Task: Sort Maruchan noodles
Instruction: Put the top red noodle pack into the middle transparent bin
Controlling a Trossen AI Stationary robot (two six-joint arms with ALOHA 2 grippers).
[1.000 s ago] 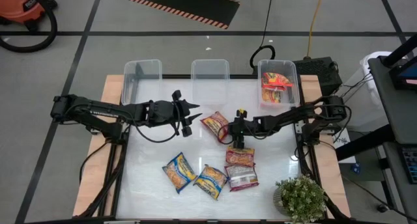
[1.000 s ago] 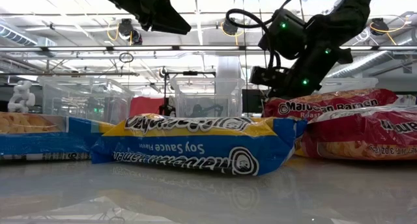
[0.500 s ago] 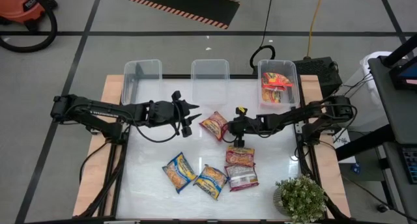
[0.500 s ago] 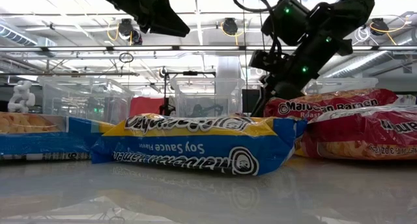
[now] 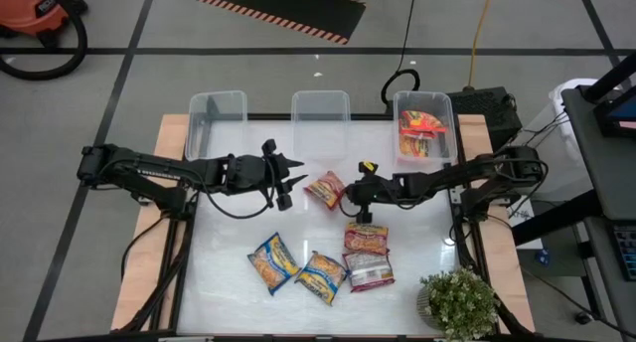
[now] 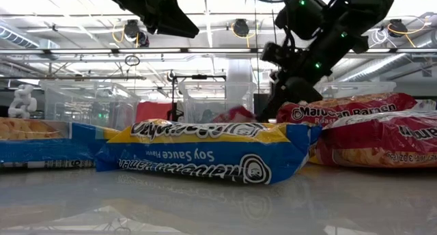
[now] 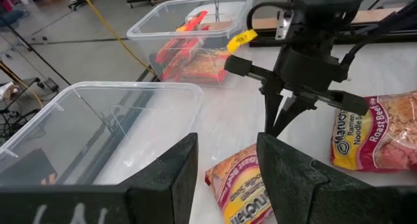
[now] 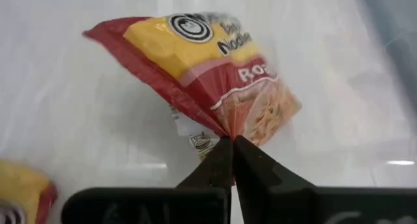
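A: From above, how do the arms sit?

B: Both reach in over the white table (image 5: 229, 292). The right gripper (image 5: 350, 195) pinches the near edge of an orange-red packet (image 5: 325, 190), which lies just ahead of its tips. The left gripper (image 5: 294, 178) hangs beside that packet, its fingers spread with nothing between them.

A: The other noodles?

B: Behind the right gripper, toward the table's front, two red packets (image 5: 367, 239) lie together; two blue-and-yellow packets (image 5: 296, 269) are farther off. More red ones fill the right-hand bin (image 5: 425, 133); two clear bins (image 5: 320, 113) beside it.

A: At table height?

B: A blue-and-yellow packet (image 6: 205, 151) fills the foreground, a maroon one (image 6: 345, 106) beside it. The right gripper (image 6: 273, 105) comes down steeply behind them. Beyond is a workshop with ceiling lights.

A: Left wrist view?

B: Its own fingers (image 7: 287, 172) are wide apart; past them, the right gripper (image 7: 277, 123) stands tip-down at the packet (image 7: 244, 185).

A: Right wrist view?

B: Tips (image 8: 232, 149) closed on the wrapper's seam, the packet (image 8: 208, 74) tilted up off the glossy surface.
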